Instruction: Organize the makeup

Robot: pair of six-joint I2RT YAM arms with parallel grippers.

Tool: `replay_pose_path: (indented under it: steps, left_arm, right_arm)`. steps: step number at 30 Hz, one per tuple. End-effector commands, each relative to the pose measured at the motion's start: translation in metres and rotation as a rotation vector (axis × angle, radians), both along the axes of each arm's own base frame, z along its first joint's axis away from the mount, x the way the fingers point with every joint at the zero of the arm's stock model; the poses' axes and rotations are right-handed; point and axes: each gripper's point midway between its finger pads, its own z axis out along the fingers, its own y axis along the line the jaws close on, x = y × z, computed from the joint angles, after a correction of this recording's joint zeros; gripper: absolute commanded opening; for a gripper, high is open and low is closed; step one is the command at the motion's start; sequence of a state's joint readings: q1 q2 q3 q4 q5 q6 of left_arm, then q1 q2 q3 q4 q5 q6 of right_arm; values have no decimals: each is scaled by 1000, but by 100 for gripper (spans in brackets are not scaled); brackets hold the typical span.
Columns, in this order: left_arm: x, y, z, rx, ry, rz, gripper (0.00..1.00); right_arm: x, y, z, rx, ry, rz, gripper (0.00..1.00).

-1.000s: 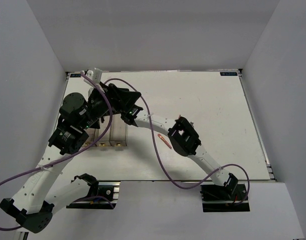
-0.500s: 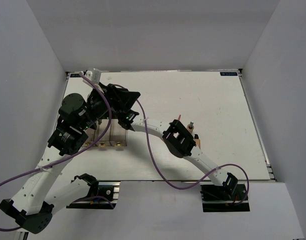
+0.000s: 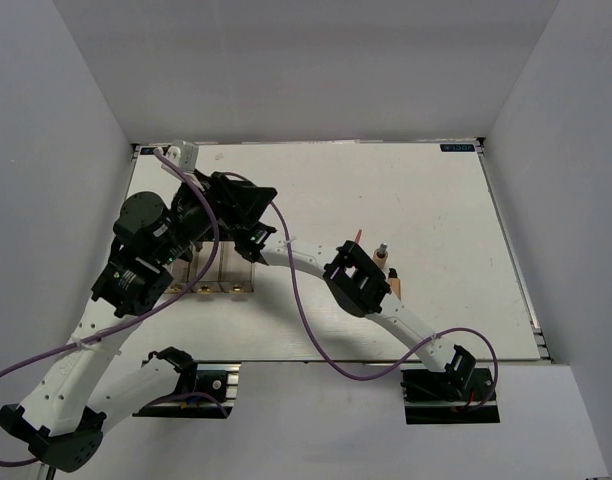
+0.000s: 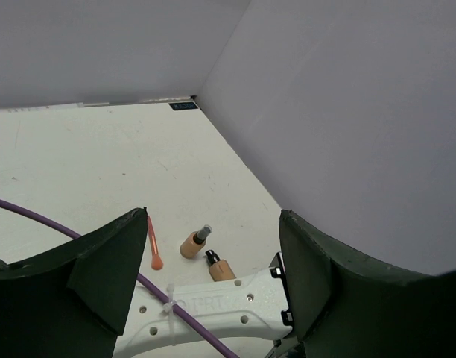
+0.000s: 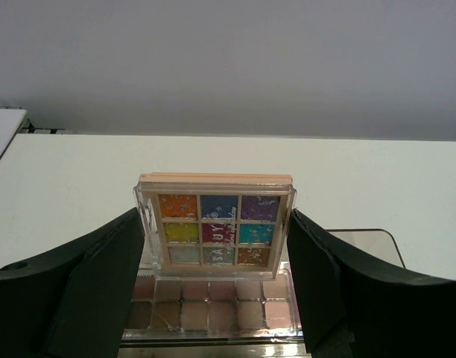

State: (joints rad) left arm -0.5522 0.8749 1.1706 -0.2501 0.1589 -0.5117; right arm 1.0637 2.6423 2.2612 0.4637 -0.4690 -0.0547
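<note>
Squarely between the fingers of the right gripper (image 5: 215, 213) stands a square nine-pan eyeshadow palette (image 5: 215, 227) in bright colours, upright and clamped by its side edges. It sits just above a nude-toned palette (image 5: 213, 306) lying flat beside a wall of the clear acrylic box (image 5: 362, 247). The left gripper (image 4: 213, 212) hangs spread wide with nothing in it over the white table (image 4: 101, 164). On the table, a coral-pink stick (image 4: 153, 242) and two beige dark-capped bottles (image 4: 194, 243) (image 4: 221, 268) lie close together near the right arm (image 4: 213, 309).

A colourful nine-pan palette (image 5: 215, 221) stands upright above a nude palette (image 5: 213, 307).
</note>
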Motion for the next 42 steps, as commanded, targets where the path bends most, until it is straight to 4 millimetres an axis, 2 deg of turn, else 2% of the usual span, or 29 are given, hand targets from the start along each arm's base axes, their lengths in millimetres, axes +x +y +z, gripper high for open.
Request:
replay_pose_path:
  steps: [1,3,4,5,9,13,18,21,25,28,31,32,34,36,37,38,39,40,41,42]
  left_arm:
    - [-4,7,-1,6,-8,22,81]
    - [-4,7,-1,4,-8,23,81]
    - [-5,7,0,3,-10,22,81]
    - [-5,7,0,1,-8,23,81]
    - [-6,9,1,-1,-6,26,81]
    - [-7,11,1,0,-5,32,81]
    - [-7,11,0,-1,0,33,81]
    - [-6,10,-1,0,1,32,81]
    - [-5,8,2,0,5,25,81]
    - [-4,6,3,1,8,22,81]
    - [-2,6,6,0,11,25,81]
    - [-3,6,9,-3,4,22,81]
    - [-1,2,9,-8,8,12,81]
    - [1,-3,10,-13,5,-6,81]
    - [1,-5,12,-16,2,-14,80]
    - [2,-7,14,-22,-4,-24,80]
    - [4,-10,13,-24,3,-32,79]
    - [4,-13,13,-24,4,-47,79]
    - [6,-15,13,-27,3,-52,78]
    - [8,-18,11,-28,16,-58,77]
  right_arm:
    - [-1,1,11,27,-39,-1,36]
    - [-5,0,6,13,-41,13,38]
    - [3,-5,3,7,-48,3,41]
    - [-5,-2,1,0,-46,13,42]
    - [-4,-3,-6,-16,-50,16,49]
    - [-3,-4,-6,-19,-61,13,68]
    - [-1,-5,-5,-20,-66,8,80]
    - [-1,-6,3,-12,-75,8,86]
    - [2,-10,9,-7,-83,-5,88]
    - [2,-12,23,14,-95,-4,89]
    - [4,-19,46,47,-106,-19,88]
    - [9,-26,61,61,-112,-39,86]
    - [24,-39,75,76,-122,-72,83]
    - [30,-53,97,91,-130,-97,78]
    - [48,-68,105,90,-132,-131,77]
    - [51,-79,128,110,-145,-150,73]
    - [56,-88,126,94,-132,-163,71]
    - [77,-107,126,74,-123,-203,68]
    - [77,-120,146,87,-134,-216,63]
    - [92,-138,135,50,-119,-249,59]
